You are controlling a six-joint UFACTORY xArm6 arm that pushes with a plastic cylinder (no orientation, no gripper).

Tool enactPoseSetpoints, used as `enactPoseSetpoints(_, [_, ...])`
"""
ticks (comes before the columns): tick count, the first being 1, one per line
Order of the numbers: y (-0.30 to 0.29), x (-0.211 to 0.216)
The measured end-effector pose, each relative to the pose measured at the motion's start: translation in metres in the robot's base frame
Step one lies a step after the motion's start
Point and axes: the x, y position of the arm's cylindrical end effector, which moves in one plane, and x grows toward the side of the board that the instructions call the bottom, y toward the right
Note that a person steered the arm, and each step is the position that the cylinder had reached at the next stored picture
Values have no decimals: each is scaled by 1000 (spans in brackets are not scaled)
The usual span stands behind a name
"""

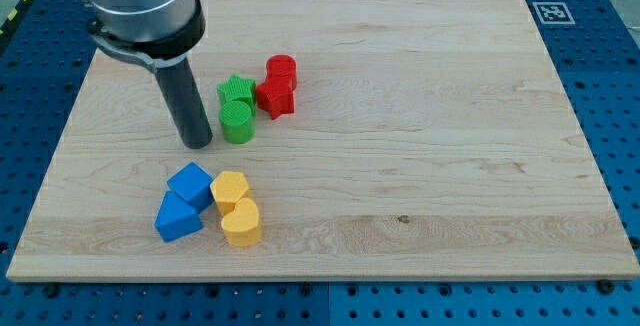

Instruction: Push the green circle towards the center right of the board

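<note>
The green circle (237, 123) is a short green cylinder left of the board's middle. My tip (197, 144) rests on the board just to its left, with a small gap between them. A green star (236, 91) sits right behind the circle, touching it or nearly so. A red star (275, 96) and a red cylinder (282, 69) stand to the right of the green star.
A blue cube (190, 183) and a blue wedge-like block (176, 218) lie at the view's lower left. Two yellow blocks (231, 189) (242, 223) sit beside them. The wooden board (450, 146) has a fiducial tag (550, 11) at its top right corner.
</note>
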Motion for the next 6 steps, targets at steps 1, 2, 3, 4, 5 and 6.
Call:
enactPoseSetpoints(1, [5, -16])
enactPoseSetpoints(2, [12, -24])
enactPoseSetpoints(3, [21, -14])
enactPoseSetpoints(4, [39, 3])
enactPoseSetpoints(5, [66, 6])
enactPoseSetpoints(6, [92, 6])
